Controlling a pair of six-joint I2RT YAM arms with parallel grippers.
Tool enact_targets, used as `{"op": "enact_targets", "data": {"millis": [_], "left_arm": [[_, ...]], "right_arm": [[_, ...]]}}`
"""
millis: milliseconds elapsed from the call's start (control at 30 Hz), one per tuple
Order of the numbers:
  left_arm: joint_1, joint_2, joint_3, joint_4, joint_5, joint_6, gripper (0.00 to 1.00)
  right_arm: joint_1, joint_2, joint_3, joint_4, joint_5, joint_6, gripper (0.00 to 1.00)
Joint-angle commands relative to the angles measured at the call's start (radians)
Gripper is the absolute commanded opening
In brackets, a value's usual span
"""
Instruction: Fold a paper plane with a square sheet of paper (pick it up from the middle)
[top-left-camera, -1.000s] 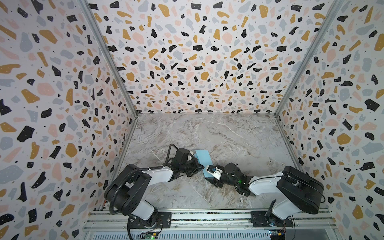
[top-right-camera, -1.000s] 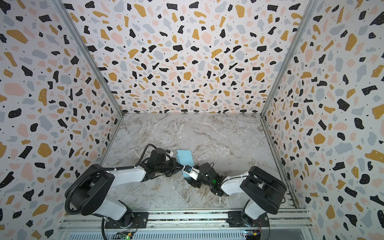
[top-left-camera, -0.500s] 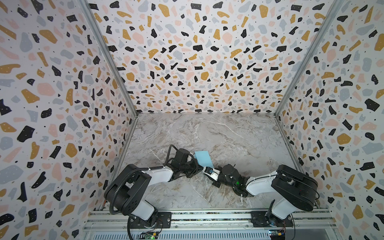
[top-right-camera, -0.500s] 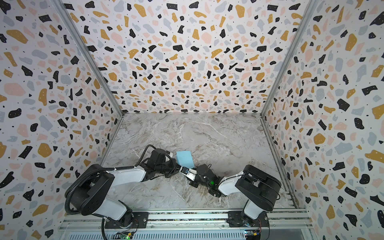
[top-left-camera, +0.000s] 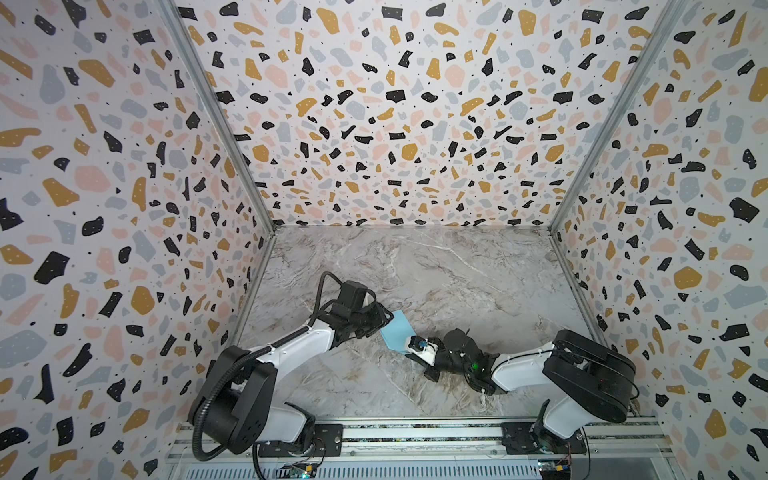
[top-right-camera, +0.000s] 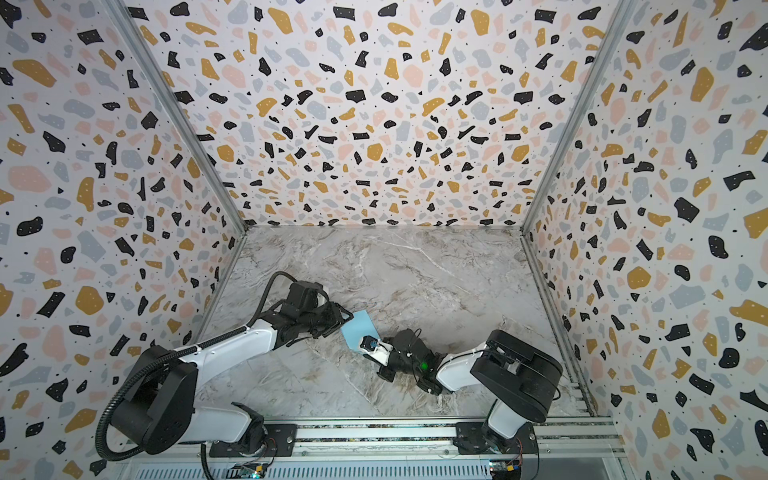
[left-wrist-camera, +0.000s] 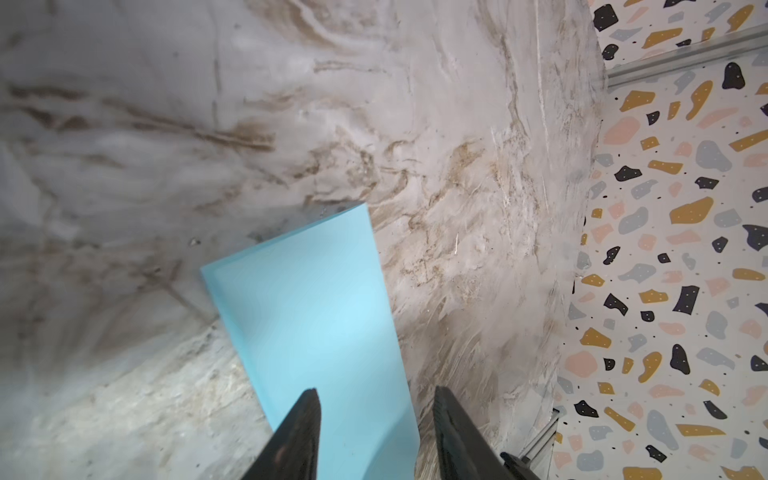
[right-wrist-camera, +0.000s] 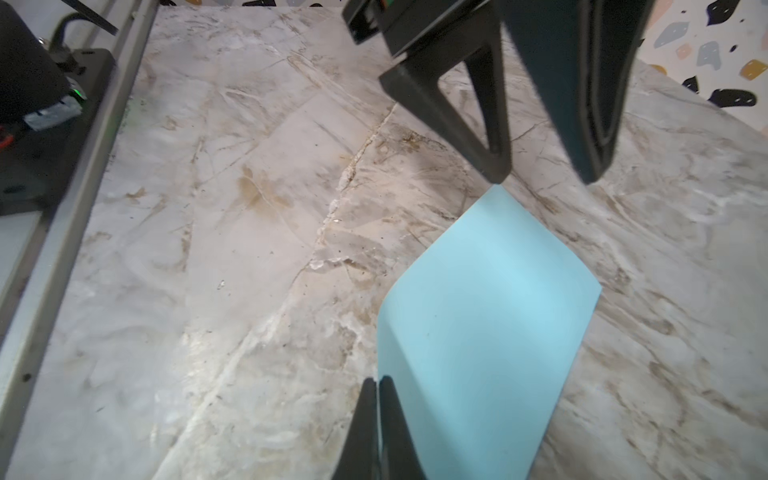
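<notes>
One paper (right-wrist-camera: 478, 332), right fingers (right-wrist-camera: 365, 428) pinching, left fingers (left-wrist-camera: 299, 436) parted

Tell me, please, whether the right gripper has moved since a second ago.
Yes. In a top view the right gripper has shifted slightly left, farther from its arm's base plate, and is shut on the square sheet of paper.

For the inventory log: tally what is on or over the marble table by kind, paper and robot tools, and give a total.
light blue paper sheet: 1
robot tools: 2 (left tool, right tool)
Total: 3
</notes>
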Motion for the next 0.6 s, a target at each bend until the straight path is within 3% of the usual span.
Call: {"op": "enact_targets", "data": {"millis": [0,333,567], "left_arm": [[-0.006,0.037,0.045,-0.027,0.011,0.117,0.43],[-0.058,0.223,0.088,-0.019,0.009,0.184,0.24],[-0.07,0.304,0.107,-0.045,-0.001,0.24,0.16]], "right_arm": [[0.003,0.006,0.023,-0.029,-0.073,0.074,0.02],[0.002,0.058,0.077,-0.084,-0.12,0.128,0.02],[-0.02,0.059,0.1,-0.125,-0.119,0.158,0.02]]}}
